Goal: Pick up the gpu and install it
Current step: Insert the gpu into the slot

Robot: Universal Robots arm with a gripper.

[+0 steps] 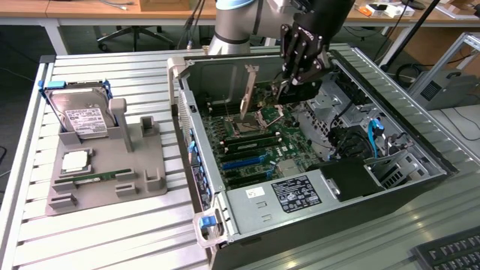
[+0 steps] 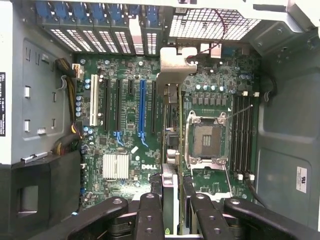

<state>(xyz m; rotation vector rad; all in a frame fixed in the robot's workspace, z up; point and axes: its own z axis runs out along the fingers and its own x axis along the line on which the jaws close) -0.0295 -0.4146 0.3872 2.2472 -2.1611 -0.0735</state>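
Observation:
The gpu stands on edge inside the open computer case, its silver end bracket toward the case's rear wall. My gripper reaches down into the case and has its fingers around the card's far end. In the wrist view the gpu runs edge-on from my gripper to its bracket by the rear slot openings. It lies over the motherboard, between the black expansion slots and the empty CPU socket. I cannot tell whether its lower edge touches a slot.
A grey holder on the slatted table at the exterior view's left carries a silver hard drive, a processor and a memory stick. A blue slot and a white slot lie beside the card. A keyboard sits at the near right.

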